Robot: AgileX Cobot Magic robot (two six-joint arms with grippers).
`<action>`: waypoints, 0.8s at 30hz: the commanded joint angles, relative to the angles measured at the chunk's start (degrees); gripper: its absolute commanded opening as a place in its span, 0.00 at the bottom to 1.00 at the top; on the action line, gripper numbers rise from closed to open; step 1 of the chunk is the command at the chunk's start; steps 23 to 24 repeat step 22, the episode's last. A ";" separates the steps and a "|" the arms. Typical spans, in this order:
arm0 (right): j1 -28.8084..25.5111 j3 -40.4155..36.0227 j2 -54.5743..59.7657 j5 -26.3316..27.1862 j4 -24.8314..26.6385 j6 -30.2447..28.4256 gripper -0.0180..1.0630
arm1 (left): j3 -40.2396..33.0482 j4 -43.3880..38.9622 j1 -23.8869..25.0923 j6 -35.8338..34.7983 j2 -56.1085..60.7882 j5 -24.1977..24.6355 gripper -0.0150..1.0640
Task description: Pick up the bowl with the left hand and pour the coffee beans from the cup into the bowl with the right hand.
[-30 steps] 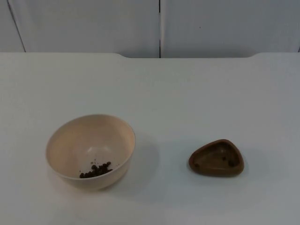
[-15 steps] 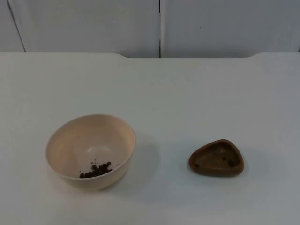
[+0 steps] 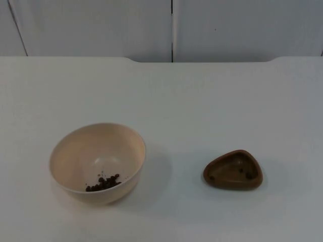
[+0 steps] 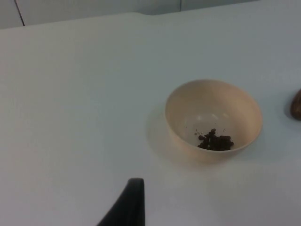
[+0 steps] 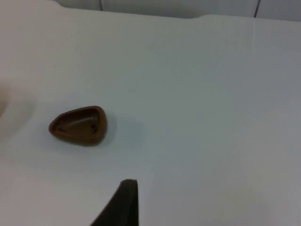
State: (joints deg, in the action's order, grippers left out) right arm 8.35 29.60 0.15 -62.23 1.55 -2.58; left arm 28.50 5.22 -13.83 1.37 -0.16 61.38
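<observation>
The cream bowl [image 3: 97,162] stands upright on the white surface [image 3: 202,101] at its left side, with a small heap of dark coffee beans [image 3: 103,182] lying against the near inner wall. The cup [image 3: 233,170], a low brown vessel of rounded 3-cornered outline, sits on the surface at the right, well apart from the bowl, its narrow end turned toward the bowl; a few dark specks lie inside it, otherwise it looks nearly empty. In the left wrist view the bowl [image 4: 213,119] lies ahead of the left gripper [image 4: 128,203], of which 1 black fingertip is seen, raised off the surface and well short of the rim. In the right wrist view the cup [image 5: 78,125] lies ahead of the right gripper [image 5: 123,202], also well apart. With 1 fingertip visible on each side, I cannot tell whether either pair of jaws stands apart or together. Judging from how the beans lie, the pour looks already made and both vessels are set down. If anything remains, the left arm is the nearer to the bowl and the right arm to the cup, each needing a forward reach.
</observation>
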 commanded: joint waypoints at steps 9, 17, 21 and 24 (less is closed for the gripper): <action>-2.41 0.00 -0.15 0.50 0.11 0.15 0.99 | -0.25 -0.18 0.30 -0.41 0.16 0.10 0.99; -2.41 0.00 -0.15 0.50 0.11 0.15 0.99 | -0.25 -0.18 7.67 -0.41 0.16 0.10 0.99; -2.41 0.00 -0.15 0.50 0.11 0.15 0.99 | -0.25 -0.18 11.22 -0.41 0.16 0.10 0.99; -2.41 0.00 -0.15 0.50 0.11 0.15 0.99 | -0.25 -0.18 12.42 -0.41 0.16 0.10 0.99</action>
